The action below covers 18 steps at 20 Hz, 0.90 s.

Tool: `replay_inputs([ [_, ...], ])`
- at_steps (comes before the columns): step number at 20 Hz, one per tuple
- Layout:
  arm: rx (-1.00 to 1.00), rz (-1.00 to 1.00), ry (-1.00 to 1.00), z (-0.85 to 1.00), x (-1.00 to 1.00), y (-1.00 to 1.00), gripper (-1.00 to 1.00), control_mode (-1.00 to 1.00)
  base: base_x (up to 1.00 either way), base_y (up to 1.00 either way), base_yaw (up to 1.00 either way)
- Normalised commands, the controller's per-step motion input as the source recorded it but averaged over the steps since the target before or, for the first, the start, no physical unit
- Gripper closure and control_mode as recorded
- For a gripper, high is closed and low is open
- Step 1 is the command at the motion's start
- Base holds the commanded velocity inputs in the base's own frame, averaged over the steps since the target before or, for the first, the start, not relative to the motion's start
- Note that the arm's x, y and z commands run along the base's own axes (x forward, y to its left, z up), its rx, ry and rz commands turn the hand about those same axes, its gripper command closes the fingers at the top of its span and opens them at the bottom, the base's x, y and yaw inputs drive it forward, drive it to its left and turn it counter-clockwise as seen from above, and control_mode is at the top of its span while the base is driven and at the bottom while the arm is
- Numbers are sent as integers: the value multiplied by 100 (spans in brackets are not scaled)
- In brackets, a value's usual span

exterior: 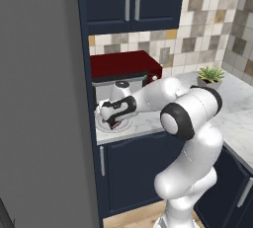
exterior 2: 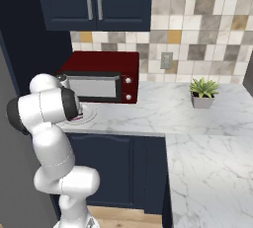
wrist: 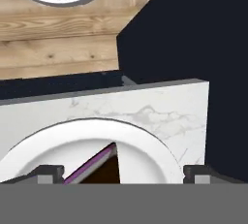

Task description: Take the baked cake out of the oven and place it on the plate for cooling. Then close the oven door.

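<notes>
The cake [wrist: 99, 167], a dark wedge with a purple edge, lies on the white plate [wrist: 145, 145]. The plate sits near the front left corner of the marble counter [wrist: 160, 106]. My gripper [wrist: 123, 173] hangs just above the cake with its jaws open wide, one fingertip on either side and nothing held. From the left base view, the gripper [exterior: 109, 120] points down at the plate [exterior: 104, 125] in front of the red oven. From the right, my arm hides most of the plate [exterior 2: 88, 116]. The oven and its door are in view.
A red oven [exterior: 123, 68] stands right behind the plate. A potted plant [exterior 2: 203, 93] sits farther right on the counter. A tall dark cabinet side [exterior: 85, 89] rises left of the plate. Past the counter's front edge there is wood floor [wrist: 58, 39].
</notes>
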Motion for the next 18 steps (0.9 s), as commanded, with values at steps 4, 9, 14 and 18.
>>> replay_inputs([
  [4,4,0,-13,100,-17,-14,-100,-100,0,0,0],
  [9,1,0,-6,100,-1,-20,-100,-100,0,0,0],
  [14,0,-1,0,100,-29,-43,-100,-100,0,0,0],
  [18,-6,-5,0,100,-67,-57,-100,-100,0,0,0],
])
